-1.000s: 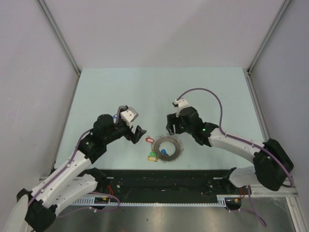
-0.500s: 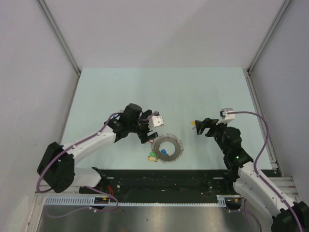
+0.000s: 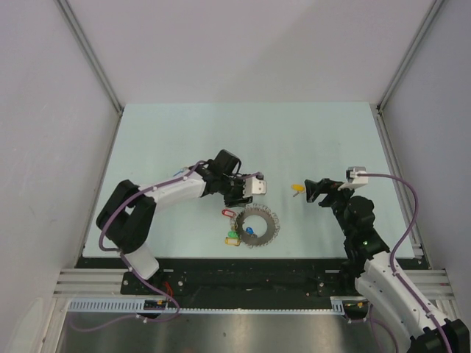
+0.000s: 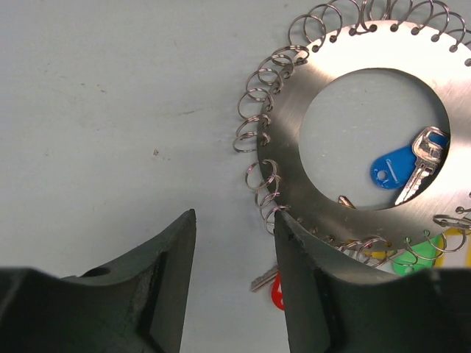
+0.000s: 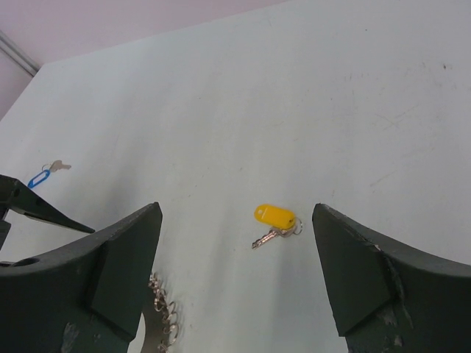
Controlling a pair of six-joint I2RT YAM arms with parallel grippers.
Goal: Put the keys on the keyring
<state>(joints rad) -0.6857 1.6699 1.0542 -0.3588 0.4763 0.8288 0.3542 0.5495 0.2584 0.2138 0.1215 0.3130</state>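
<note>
So from overhead, the keyring (image 3: 257,224) sits near the front of the desk (image 3: 184,132), and the yellow key (image 3: 297,188) lies loose at about 2 o'clock from it. The left wrist view adds detail you can't get from up there. The ring is a steel disc fringed with wire loops (image 4: 254,136), a small blue-tagged key (image 4: 401,165) lies in its hole, and a red tag (image 4: 277,290) is tucked at the rim. The right wrist view also catches another blue key (image 5: 44,174), loose way off at 10 o'clock.

The left arm (image 3: 169,193) stretches low across the desk. The left tool (image 4: 234,228) is at the ring's 11 o'clock, fingers apart with bare desk between them. The right arm (image 3: 364,228) stands folded, and the right tool (image 3: 310,190) is at 3 o'clock of the yellow key, spread wide around nothing.
</note>
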